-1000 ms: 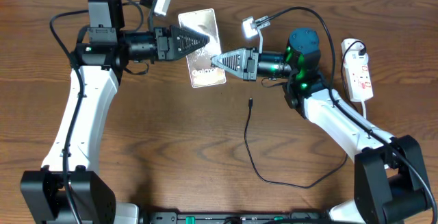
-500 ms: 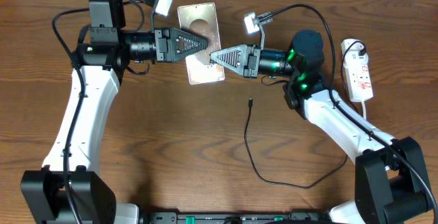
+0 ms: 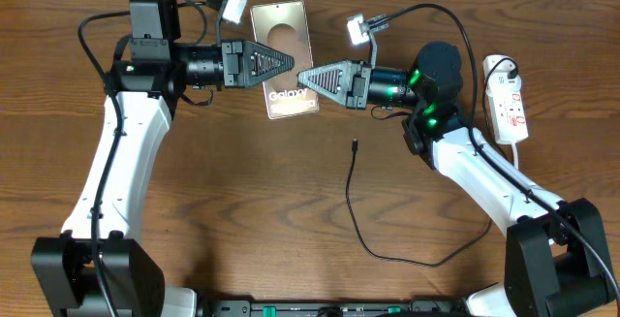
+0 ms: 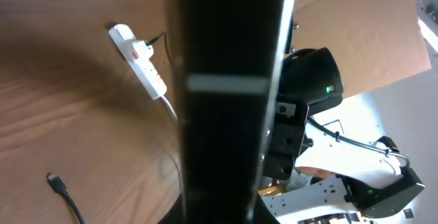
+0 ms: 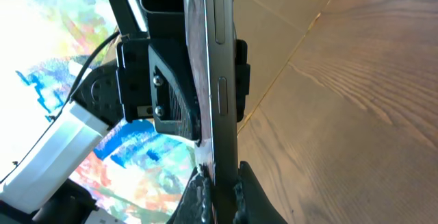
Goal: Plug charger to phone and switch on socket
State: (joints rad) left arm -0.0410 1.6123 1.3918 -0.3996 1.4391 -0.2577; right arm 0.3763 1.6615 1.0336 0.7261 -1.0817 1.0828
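We see the phone (image 3: 281,38) at the far middle of the bench (image 3: 242,191), and it is lifted high above it. The left hand (image 3: 289,61) was apart a second ago and is now clamped on the phone's left edge. The right hand (image 3: 305,75) stays clamped on the opposite edge. The phone is steady, but no hand is free. The charger (image 3: 355,146) lies loose nearby, and the socket (image 3: 507,99) is well apart, beyond the right arm.
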